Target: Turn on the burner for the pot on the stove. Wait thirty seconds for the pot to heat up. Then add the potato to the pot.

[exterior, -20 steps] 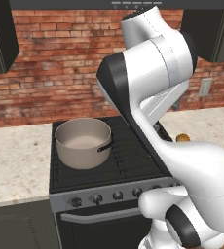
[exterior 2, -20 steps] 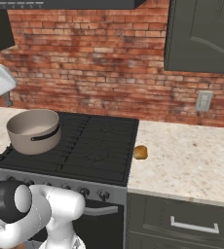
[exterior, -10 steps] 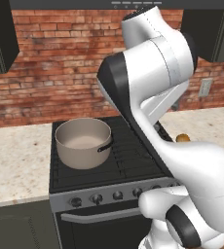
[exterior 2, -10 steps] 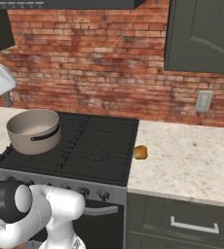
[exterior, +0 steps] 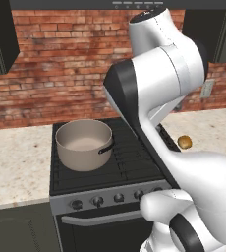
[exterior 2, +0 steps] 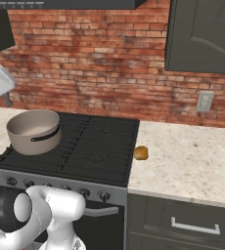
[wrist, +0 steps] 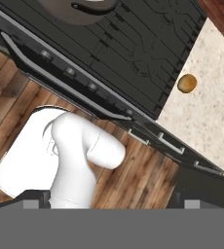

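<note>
Jaws are held wide apart with nothing between them, high above the stove (wrist: 133, 44) and looking down on its front edge. On the black grates, the pot (exterior: 83, 143) is seen toward the back left of the stove, upright, its dark handle pointing toward the middle of the grates. A row of round knobs (exterior 2: 103, 196) is set along the silver front strip. The potato (exterior 2: 141, 153) lies on the speckled worktop (exterior 2: 192, 161), just beside the stove's right edge, well apart from the pot.
</note>
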